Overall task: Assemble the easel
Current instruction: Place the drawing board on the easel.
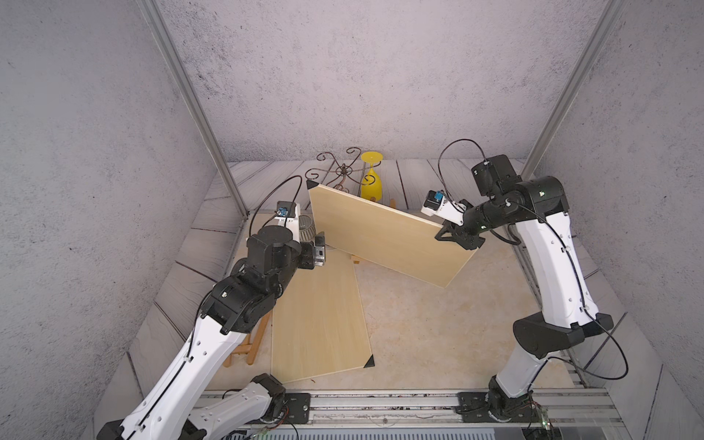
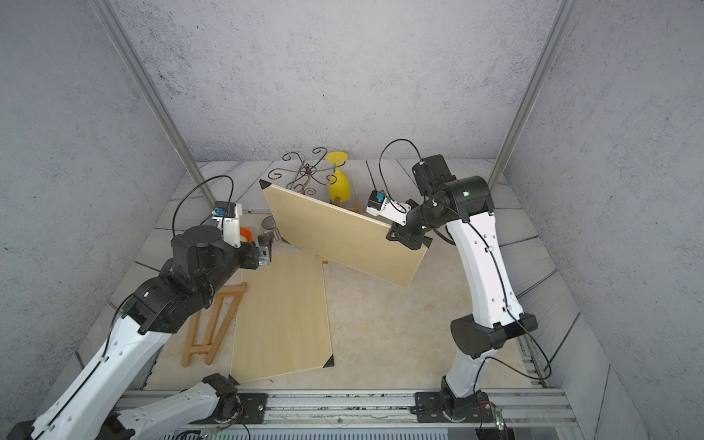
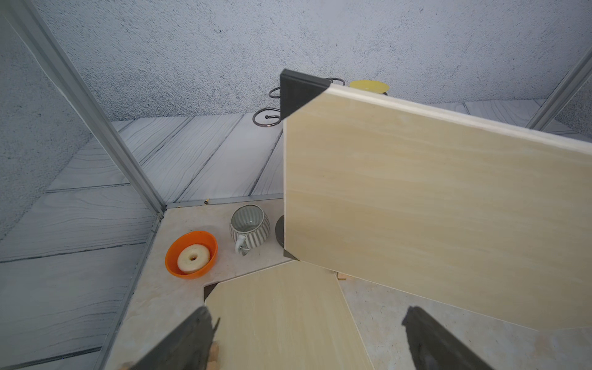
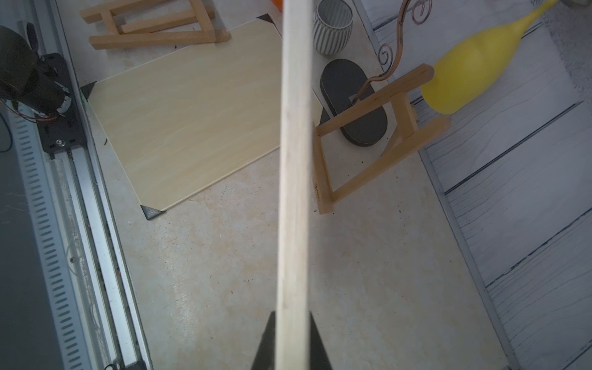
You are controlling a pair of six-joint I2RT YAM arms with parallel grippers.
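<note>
My right gripper (image 1: pixel 444 232) (image 4: pixel 293 315) is shut on the right edge of a pale wooden board (image 1: pixel 381 232) (image 3: pixel 432 208) with black corner caps. It holds the board up on edge, tilted. A small wooden easel (image 4: pixel 368 137) stands just behind that board. I cannot tell whether the two touch. A second board (image 1: pixel 320 324) (image 3: pixel 282 320) lies flat on the table. A second easel (image 2: pixel 213 324) lies flat to its left, partly under my left arm. My left gripper (image 1: pixel 322 249) (image 3: pixel 309 309) is open over the flat board's far corner, with nothing between its fingers.
An orange bowl (image 3: pixel 191 254) holding a pale ring and a striped mug (image 3: pixel 250 230) stand at the back left. A curly metal rack (image 1: pixel 343 171) on a black oval base (image 4: pixel 354 102) and a yellow glass (image 1: pixel 371 183) stand behind the easel. A metal rail (image 1: pixel 381 407) runs along the front.
</note>
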